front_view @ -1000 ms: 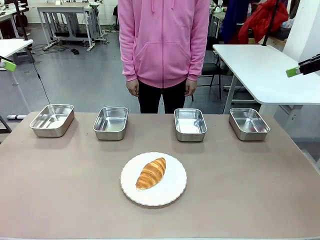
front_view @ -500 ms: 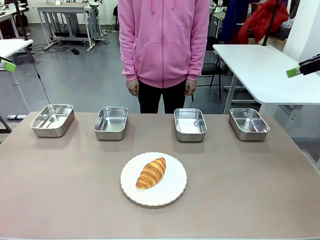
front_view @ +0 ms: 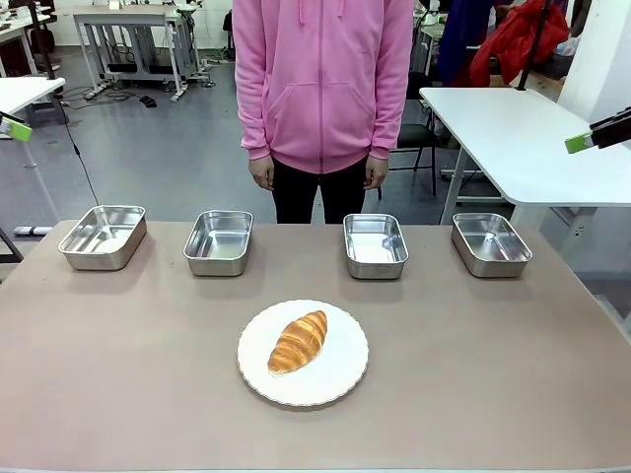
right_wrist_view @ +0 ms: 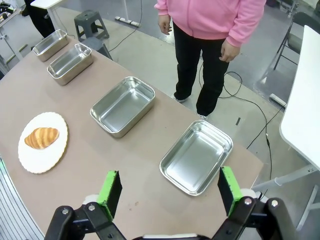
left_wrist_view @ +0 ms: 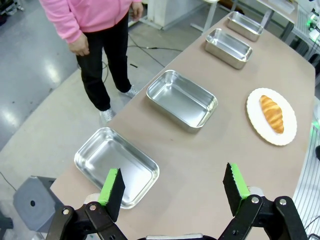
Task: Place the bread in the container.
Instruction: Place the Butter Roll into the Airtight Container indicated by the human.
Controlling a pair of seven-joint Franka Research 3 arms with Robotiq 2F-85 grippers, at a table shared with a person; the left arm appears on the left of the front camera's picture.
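Nearest the robot's side, the left arm's black fingers with green pads (left_wrist_view: 112, 187) stand spread wide and released, grasping nothing, raised over the left end of the brown desk (front_view: 493, 374). The right arm's fingers (right_wrist_view: 111, 192) are likewise parted and bare, raised over the desk's right end. On the near middle of the desk sits a round white scalloped plate (front_view: 340, 379). The golden-brown, ridged croissant-shaped bread (front_view: 298, 341) lies on the plate's middle, slanted, with one tapered end pointing far and to the right. Beyond the plate and well apart from it, four small shiny rectangular stainless-steel containers (front_view: 219, 260) stand in a row along the far edge, each apart from its neighbours, their bare bottoms catching the light. The plate lies opposite the gap between the two middle ones. Behind the far edge stands a person in a pink hooded sweatshirt and black trousers (front_view: 323, 89), arms hanging, with one hand (front_view: 262, 174) at each side. Farther off to the right is a white table (front_view: 513, 138) on the grey floor.
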